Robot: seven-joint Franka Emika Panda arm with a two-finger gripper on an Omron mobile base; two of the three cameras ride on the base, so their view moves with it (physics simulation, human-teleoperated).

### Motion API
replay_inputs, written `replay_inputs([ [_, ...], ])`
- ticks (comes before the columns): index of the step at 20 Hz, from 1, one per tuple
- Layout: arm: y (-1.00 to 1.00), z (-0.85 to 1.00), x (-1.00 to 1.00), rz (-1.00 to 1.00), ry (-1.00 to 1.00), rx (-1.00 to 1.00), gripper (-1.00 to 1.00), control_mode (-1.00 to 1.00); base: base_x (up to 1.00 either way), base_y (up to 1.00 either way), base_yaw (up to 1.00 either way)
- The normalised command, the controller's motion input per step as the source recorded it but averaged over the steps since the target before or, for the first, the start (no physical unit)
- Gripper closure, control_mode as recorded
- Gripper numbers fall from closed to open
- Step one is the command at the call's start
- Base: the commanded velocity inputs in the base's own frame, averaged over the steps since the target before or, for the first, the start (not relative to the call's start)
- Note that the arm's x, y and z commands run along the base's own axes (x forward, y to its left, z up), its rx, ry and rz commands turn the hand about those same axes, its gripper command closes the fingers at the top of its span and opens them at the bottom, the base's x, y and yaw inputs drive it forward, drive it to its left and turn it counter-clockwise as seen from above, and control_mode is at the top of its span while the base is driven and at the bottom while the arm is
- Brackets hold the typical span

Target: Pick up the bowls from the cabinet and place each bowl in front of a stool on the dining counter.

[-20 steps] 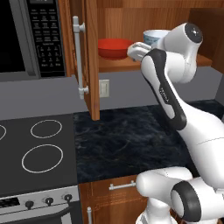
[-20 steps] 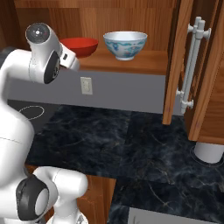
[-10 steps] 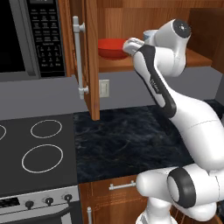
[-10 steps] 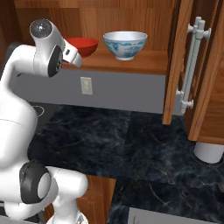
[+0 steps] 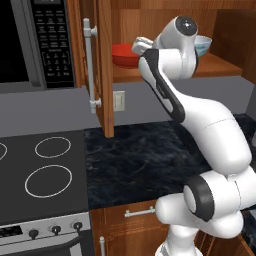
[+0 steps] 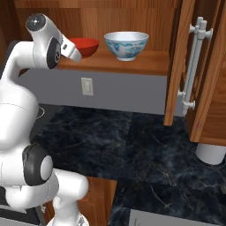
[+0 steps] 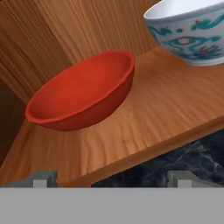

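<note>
Two bowls stand on the open cabinet's shelf (image 7: 175,100). The plain red bowl (image 7: 83,92) sits upright just ahead of my gripper (image 7: 113,179), whose fingertips (image 7: 43,178) stand wide apart at the shelf's front edge, open and touching nothing. To its right is the white bowl with a blue-green pattern (image 7: 192,30). From the right base, the red bowl (image 6: 86,46) is left of the patterned bowl (image 6: 126,44), with my hand right before the red one. In the left base view my arm hides part of the red bowl (image 5: 124,55) and most of the patterned bowl (image 5: 202,46).
The cabinet's doors hang open: the left door (image 5: 102,65) with a silver handle (image 5: 89,65), the right door (image 6: 194,66). Below lie a black worktop (image 5: 140,160), a stove (image 5: 40,175) and a wall socket (image 6: 87,86). A microwave (image 5: 30,40) hangs at the left.
My hand has swung left and slightly up along the shelf front, ending closer to the red bowl. Both bowls stay where they were, and the fingers remain apart.
</note>
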Motion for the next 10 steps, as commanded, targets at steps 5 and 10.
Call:
replay_inputs([
  [5, 0.04, 0.01, 0.32, -0.06, 0.05, 0.02, -1.0, -1.0, 0.0, 0.0, 0.0],
  [10, 0.0, 0.0, 0.27, -0.01, 0.1, 0.06, -1.0, -1.0, 0.0, 0.0, 0.0],
])
